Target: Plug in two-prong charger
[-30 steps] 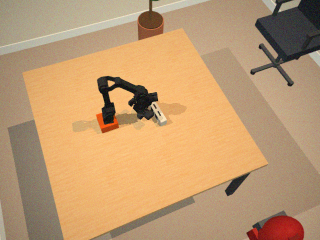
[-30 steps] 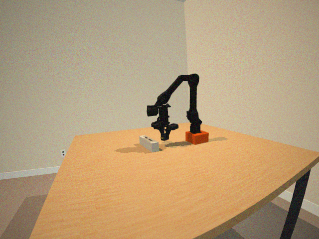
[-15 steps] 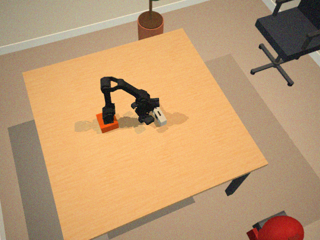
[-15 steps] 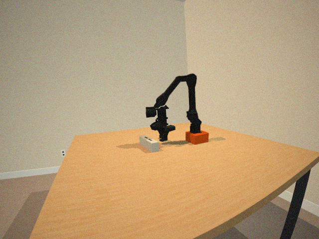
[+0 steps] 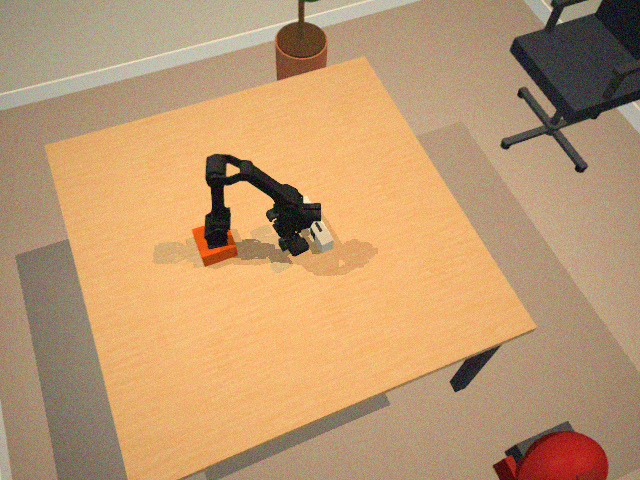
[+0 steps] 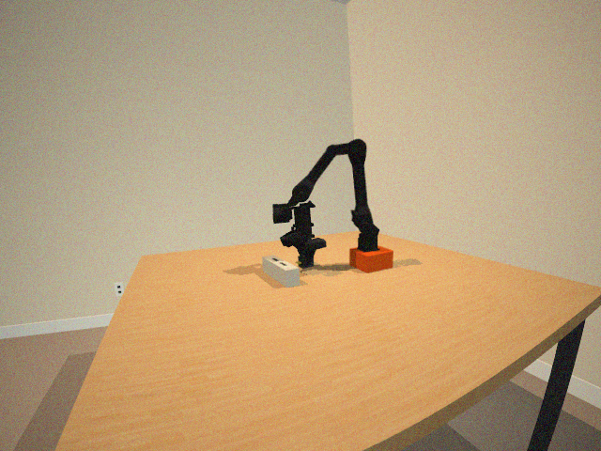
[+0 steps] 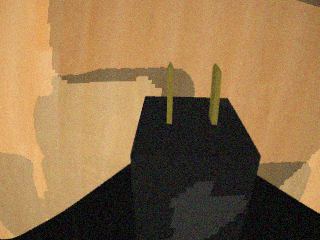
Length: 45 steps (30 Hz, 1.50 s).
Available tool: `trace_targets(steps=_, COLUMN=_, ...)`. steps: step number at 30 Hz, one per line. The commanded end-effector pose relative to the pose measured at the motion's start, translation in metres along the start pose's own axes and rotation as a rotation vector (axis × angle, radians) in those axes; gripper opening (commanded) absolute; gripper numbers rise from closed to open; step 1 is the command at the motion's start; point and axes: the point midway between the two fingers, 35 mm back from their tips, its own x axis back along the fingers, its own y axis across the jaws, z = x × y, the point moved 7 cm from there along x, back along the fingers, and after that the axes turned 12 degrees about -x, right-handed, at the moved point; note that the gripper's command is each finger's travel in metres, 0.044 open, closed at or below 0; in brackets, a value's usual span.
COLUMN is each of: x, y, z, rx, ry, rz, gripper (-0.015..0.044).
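Observation:
My gripper (image 6: pixel 306 257) (image 7: pixel 184 174) is shut on the black charger (image 7: pixel 195 142), whose body fills the lower middle of the wrist view. Two parallel yellowish prongs (image 7: pixel 170 95) (image 7: pixel 215 95) stick out from its far face, free of any outlet. The white power strip (image 5: pixel 323 240) (image 6: pixel 287 277) lies on the table beside the gripper, on the side away from the arm's base. Dark slots show on its top. In the top view the arm covers the strip's middle and hides the fingertips. The strip does not show in the wrist view. The gripper is low over the table; its exact height is unclear.
The arm's orange base block (image 5: pixel 220 254) (image 6: pixel 371 259) sits on the wooden table (image 5: pixel 289 351) (image 6: pixel 310 349). The arm arches from it to the gripper. Shadows lie around the strip. A plant pot, an office chair and a red object are off the table.

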Motion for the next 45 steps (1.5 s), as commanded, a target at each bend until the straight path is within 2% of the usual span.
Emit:
trace_targets(steps=1, x=-0.002, y=-0.001, z=-0.006, rx=-0.016, ry=0.006, rz=-0.007, gripper=0.0)
trace_targets(steps=32, x=-0.002, y=-0.001, z=-0.044, rx=-0.058, ry=0.002, rz=-0.009, gripper=0.0)
trace_targets(steps=45, x=-0.003, y=0.0, z=-0.045, rx=-0.059, ry=0.002, rz=-0.009, gripper=0.0)
